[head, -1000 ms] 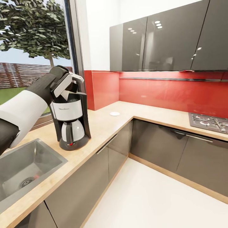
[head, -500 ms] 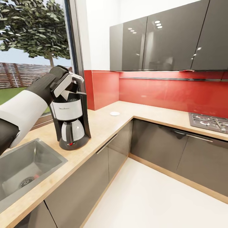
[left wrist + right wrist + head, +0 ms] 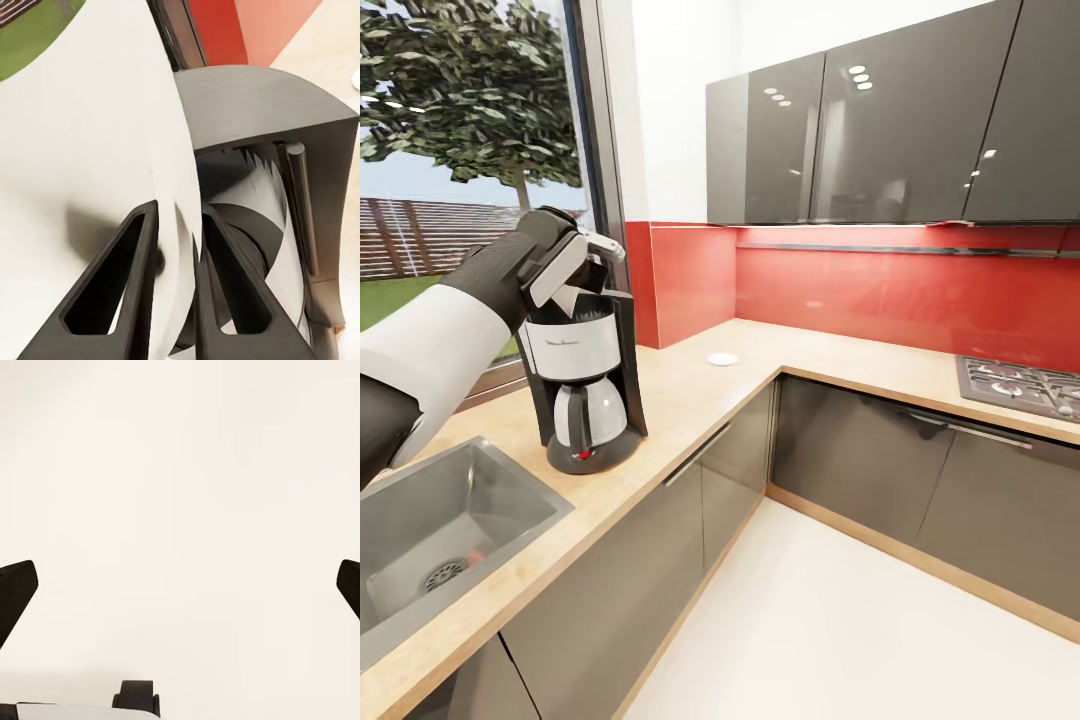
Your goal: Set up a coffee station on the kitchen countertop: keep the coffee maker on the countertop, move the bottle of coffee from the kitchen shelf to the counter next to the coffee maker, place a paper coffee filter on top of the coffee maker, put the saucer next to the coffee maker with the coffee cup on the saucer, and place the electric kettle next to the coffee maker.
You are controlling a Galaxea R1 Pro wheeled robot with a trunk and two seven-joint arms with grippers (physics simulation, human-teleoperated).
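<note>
The paper filter (image 3: 97, 142) is pinched by the left hand (image 3: 582, 262) over the coffee maker (image 3: 582, 380), near the kitchen (image 3: 690, 390) sink (image 3: 450, 520). The right hand (image 3: 180, 585) is spread wide.

Bright, even daylight; render is sharp, no blur. Spot-light glare dots on the glossy dark grey wall cabinets (image 3: 880, 130), a lit strip under them on the red splashback (image 3: 900, 290). Soft shadow beside the black-and-white drip coffee maker (image 3: 582, 385). Right wrist view washed-out cream
</note>
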